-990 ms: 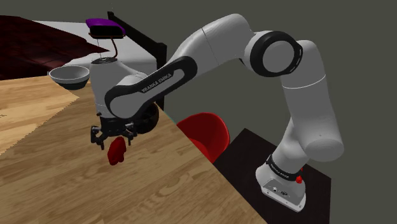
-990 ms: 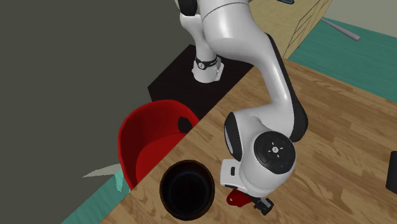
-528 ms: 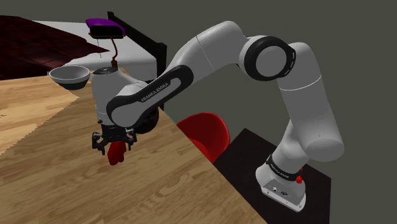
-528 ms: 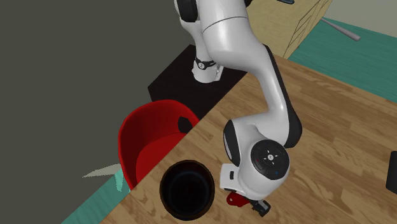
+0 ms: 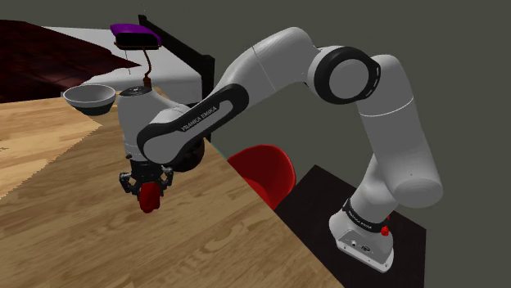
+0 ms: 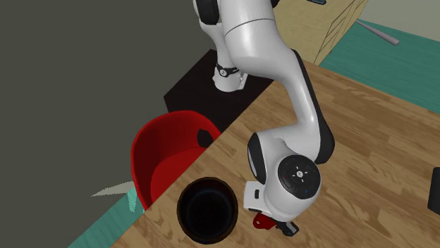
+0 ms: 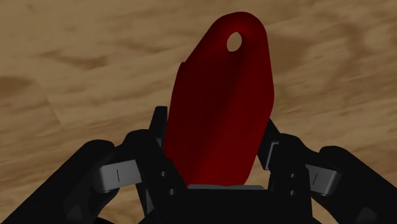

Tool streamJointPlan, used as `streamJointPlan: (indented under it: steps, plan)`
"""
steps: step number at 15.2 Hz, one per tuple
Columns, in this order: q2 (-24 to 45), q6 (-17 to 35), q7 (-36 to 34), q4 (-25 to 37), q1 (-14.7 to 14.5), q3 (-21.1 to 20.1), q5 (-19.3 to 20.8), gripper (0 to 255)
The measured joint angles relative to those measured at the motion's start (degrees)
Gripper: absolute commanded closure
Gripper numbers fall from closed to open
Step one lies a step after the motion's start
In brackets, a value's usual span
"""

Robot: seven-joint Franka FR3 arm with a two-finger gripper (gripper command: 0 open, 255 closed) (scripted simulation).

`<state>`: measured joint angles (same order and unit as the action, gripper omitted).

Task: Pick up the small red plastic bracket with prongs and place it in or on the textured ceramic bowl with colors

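Wrist view: black two-finger gripper is clamped on the small dark-red plastic bracket, down on the wooden table. Table edge and a black round pot sit pretty close; bare wood runs toward the grey bowl, well apart.

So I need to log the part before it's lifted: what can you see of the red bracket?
The red bracket is a smooth, dark red piece that looks like plastic. It is broad at one end and narrows to a rounded tip pierced by one small round hole. It sits on the wooden table, with its broad end inside the black tool and its tip pointing away from it. The tool grips it.
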<state>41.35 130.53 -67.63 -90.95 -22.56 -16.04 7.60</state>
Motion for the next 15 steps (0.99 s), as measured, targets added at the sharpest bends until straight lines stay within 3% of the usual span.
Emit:
streamJointPlan:
  steps: [8,15]
  plan:
    - [-0.3,-0.3,0.0,0.0,0.1,0.0,-0.1,255]
    - [-3.2,-3.6,0.2,0.4,0.5,-0.6,-0.8,255]
